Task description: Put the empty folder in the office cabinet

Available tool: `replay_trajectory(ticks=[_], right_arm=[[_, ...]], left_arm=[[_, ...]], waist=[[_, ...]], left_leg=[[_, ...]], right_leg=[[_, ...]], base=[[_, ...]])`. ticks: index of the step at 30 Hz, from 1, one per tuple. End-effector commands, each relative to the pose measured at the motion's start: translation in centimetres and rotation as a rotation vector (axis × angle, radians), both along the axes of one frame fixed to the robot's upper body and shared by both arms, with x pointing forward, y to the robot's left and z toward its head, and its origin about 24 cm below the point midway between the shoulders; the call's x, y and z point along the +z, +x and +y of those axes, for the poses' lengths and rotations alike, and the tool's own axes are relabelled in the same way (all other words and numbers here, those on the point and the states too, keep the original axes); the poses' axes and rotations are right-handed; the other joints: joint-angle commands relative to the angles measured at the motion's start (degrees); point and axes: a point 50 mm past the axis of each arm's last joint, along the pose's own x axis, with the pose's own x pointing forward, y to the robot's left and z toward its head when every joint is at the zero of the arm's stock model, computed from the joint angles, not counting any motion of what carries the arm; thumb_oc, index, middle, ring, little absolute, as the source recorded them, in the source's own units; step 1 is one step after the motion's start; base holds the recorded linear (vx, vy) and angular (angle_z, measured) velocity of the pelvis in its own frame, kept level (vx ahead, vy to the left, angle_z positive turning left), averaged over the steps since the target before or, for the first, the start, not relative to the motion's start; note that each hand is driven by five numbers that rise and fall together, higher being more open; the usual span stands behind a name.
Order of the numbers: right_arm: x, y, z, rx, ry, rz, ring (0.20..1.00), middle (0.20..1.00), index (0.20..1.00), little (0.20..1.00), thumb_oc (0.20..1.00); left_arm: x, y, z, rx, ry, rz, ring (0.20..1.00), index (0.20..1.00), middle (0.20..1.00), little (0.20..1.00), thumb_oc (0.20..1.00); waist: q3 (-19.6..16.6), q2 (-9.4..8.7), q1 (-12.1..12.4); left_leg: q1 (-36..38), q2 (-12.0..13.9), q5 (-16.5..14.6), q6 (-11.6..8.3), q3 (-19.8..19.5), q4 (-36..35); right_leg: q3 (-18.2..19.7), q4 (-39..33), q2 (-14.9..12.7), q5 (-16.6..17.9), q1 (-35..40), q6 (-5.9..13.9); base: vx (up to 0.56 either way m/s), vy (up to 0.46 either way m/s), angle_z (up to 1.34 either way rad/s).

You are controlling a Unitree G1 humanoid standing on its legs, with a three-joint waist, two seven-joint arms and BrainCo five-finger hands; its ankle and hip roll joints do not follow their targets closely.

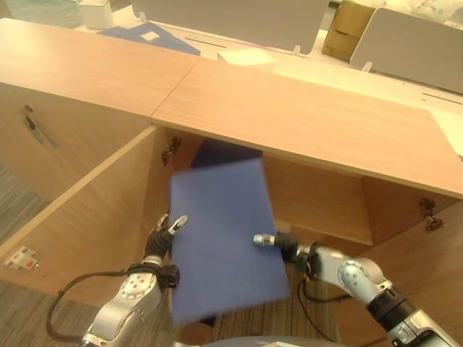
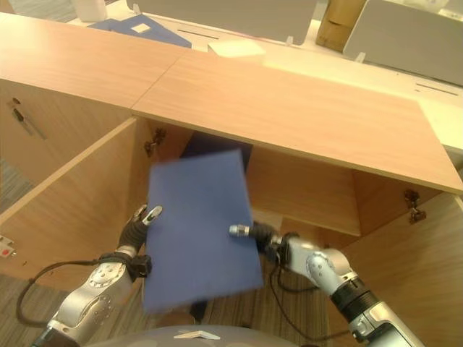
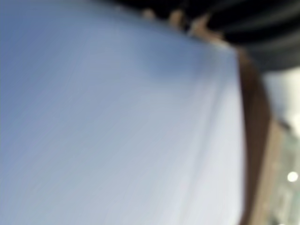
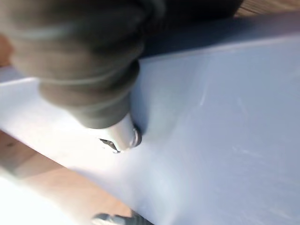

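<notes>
A flat blue folder [image 1: 221, 231] hangs tilted in the air in front of the open office cabinet [image 1: 318, 195], its far edge near the opening. My left hand [image 1: 155, 246] is opening at its left edge, a digit lying over the edge and the rest hidden beneath. My right hand [image 1: 289, 248] pinches the right edge. In the right wrist view the thumb [image 4: 119, 133] presses on the folder's face [image 4: 220, 117]. The folder's surface [image 3: 117, 131] also spans the left wrist view. A darker folder [image 1: 224, 153] lies inside the cabinet at the back left.
The cabinet's left door [image 1: 94, 217] swings open toward me; the right door [image 1: 427, 267] is open too, with a hinge [image 1: 428, 213]. A wooden top [image 1: 304, 116] overhangs the opening. A closed cabinet [image 1: 43, 137] stands at left. Another blue folder [image 1: 148, 36] and a cardboard box [image 1: 347, 29] lie behind.
</notes>
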Motion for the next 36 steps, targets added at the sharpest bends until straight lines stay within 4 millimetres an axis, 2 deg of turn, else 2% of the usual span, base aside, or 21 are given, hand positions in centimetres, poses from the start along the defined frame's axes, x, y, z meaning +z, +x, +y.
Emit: replay_trajectory(ticks=[1,6,12,18,20,21,23,25,30,36], right_arm=[[1.6,-0.2,1.8,0.153,0.135,-0.057,0.200,0.200,0.200,0.200,0.200],[0.7,-1.0,1.3,0.204,0.116,-0.032,0.200,0.200,0.200,0.200,0.200],[0.4,-0.5,1.5,0.106,0.125,-0.009,0.200,0.200,0.200,0.200,0.200],[-0.4,1.7,0.5,-0.220,0.074,0.025,0.200,0.200,0.200,0.200,0.200],[-0.9,2.4,-0.2,-0.348,0.052,0.025,0.200,0.200,0.200,0.200,0.200],[-1.0,2.6,-0.3,-0.367,0.055,0.031,0.200,0.200,0.200,0.200,0.200],[-1.3,3.0,-0.7,-0.448,0.053,0.044,0.200,0.200,0.200,0.200,0.200],[-1.8,3.5,-1.4,-0.579,0.039,0.054,0.200,0.200,0.200,0.200,0.200],[-2.3,3.0,-1.2,-0.632,0.043,0.086,0.200,0.200,0.200,0.200,0.200],[-3.3,2.2,-0.8,-0.634,0.035,0.114,0.200,0.200,0.200,0.200,0.200]], left_arm=[[2.8,1.7,1.0,0.027,0.048,-0.170,1.000,1.000,1.000,1.000,1.000],[2.9,1.8,1.4,0.049,0.053,-0.172,1.000,1.000,1.000,1.000,1.000],[2.1,1.9,0.9,0.063,0.051,-0.113,1.000,1.000,1.000,1.000,1.000],[-1.7,0.7,1.7,0.173,0.096,0.091,1.000,1.000,1.000,1.000,1.000],[-3.9,-0.5,2.3,0.218,0.117,0.189,1.000,1.000,1.000,1.000,1.000],[-4.3,-0.7,2.4,0.227,0.120,0.205,1.000,1.000,1.000,1.000,1.000],[-5.9,-1.8,3.0,0.262,0.153,0.282,1.000,1.000,1.000,1.000,1.000],[-9.4,-4.6,4.2,0.336,0.198,0.433,1.000,1.000,1.000,1.000,1.000],[-12.1,-7.5,4.5,0.390,0.228,0.568,1.000,1.000,1.000,1.000,1.000],[-13.8,-9.7,4.4,0.432,0.232,0.659,1.000,1.000,1.000,1.000,1.000]], waist=[[0.0,0.07,1.7],[0.0,-0.25,2.0],[0.1,-0.30,1.8],[-0.2,0.38,0.7],[-0.1,0.72,0.3],[0.0,0.77,0.3],[0.0,0.97,0.0],[0.2,1.37,-0.8],[0.4,1.70,-2.1],[0.4,1.72,-2.8]], left_leg=[[3.9,-1.8,-9.0,1.62,1.7,-0.2],[3.9,-1.9,-8.8,1.37,1.1,-0.2],[4.0,-2.0,-8.9,1.37,0.8,-0.2],[4.1,-1.9,-9.1,1.38,1.4,-0.2],[4.1,-1.9,-9.2,1.51,1.9,-0.2],[4.1,-1.9,-9.2,1.52,1.9,-0.2],[4.1,-1.8,-9.3,1.60,2.2,-0.2],[4.2,-1.6,-9.3,1.68,3.0,-0.2],[4.2,-1.4,-9.5,1.88,4.1,-0.2],[4.1,-1.3,-9.7,1.99,4.5,-0.2]], right_leg=[[-0.8,-0.1,-0.7,4.9,-4.2,3.60],[-1.0,-0.1,-0.5,4.7,-4.0,3.42],[-0.9,-0.1,-0.4,4.5,-3.8,3.13],[-0.1,-0.1,-0.3,4.3,-4.0,2.83],[0.1,-0.1,-0.3,4.4,-4.1,2.80],[0.1,-0.1,-0.3,4.4,-4.1,2.80],[0.3,-0.1,-0.3,4.4,-4.2,2.81],[0.9,0.2,-0.3,4.4,-4.5,2.87],[1.9,0.4,-0.2,4.4,-5.0,2.93],[2.6,0.3,-0.1,4.5,-5.4,3.05]], base=[[-0.01,-0.026,0.06],[0.00,-0.004,0.01],[0.01,-0.008,0.03],[0.00,0.004,-0.01],[-0.01,0.022,-0.06],[-0.01,0.015,-0.04],[0.00,0.000,0.00],[-0.01,0.026,-0.07],[0.00,0.020,-0.09],[0.00,0.007,-0.07]])
